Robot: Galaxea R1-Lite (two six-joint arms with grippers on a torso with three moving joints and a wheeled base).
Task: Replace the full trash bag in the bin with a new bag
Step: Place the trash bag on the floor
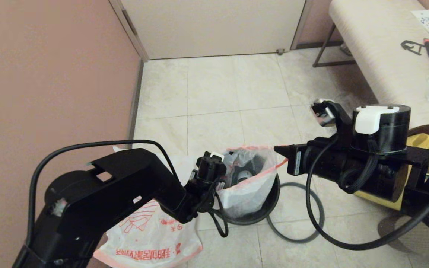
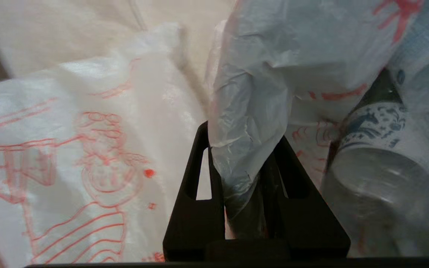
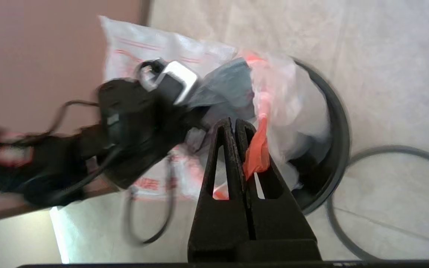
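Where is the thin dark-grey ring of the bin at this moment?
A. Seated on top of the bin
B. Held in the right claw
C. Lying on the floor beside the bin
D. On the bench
C: in the head view the ring lies flat on the floor tiles beside the bin, while the left claw and the right claw are each shut on the full trash bag.

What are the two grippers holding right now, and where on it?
Both hold the full trash bag: left gripper pinches its bunched white plastic, right gripper its pink-orange rim.
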